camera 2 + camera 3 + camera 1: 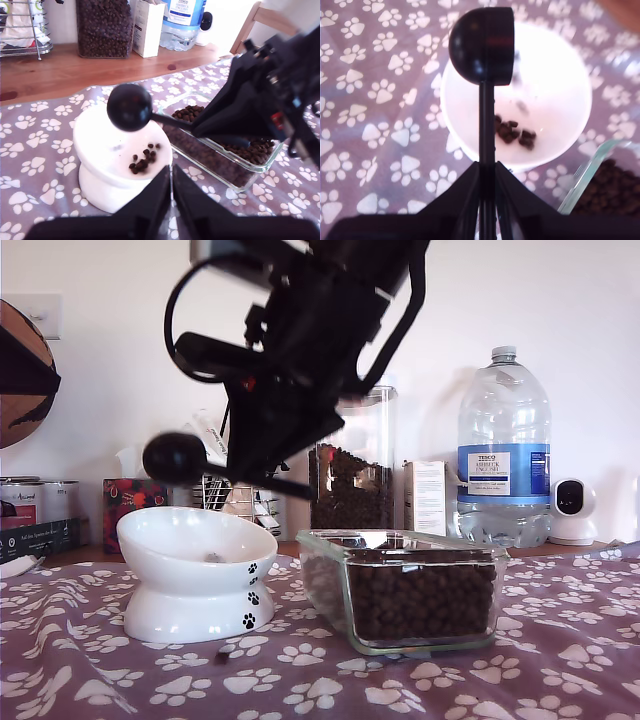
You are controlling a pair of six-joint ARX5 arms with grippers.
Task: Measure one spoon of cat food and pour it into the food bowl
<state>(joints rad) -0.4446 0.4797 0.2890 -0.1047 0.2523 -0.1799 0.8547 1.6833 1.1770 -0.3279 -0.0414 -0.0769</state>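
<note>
I work in a home, at a table under a purple cloth (560, 670) printed with white paw prints. Behind it a wooden counter (60, 70) runs along a plain white wall, holding a big water bottle (503, 455), a canister of kibble (350, 485), a tissue box (133, 502), a wire rack (225, 492) and a small white home camera (573, 510).

Exterior camera low at table (560, 680) level, facing wall; both wrist cameras look down close, sharing food bowl (100, 150).

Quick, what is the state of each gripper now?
My first gripper: shut, holding nothing.
My second gripper: shut on the spoon, over the food bowl.
</note>
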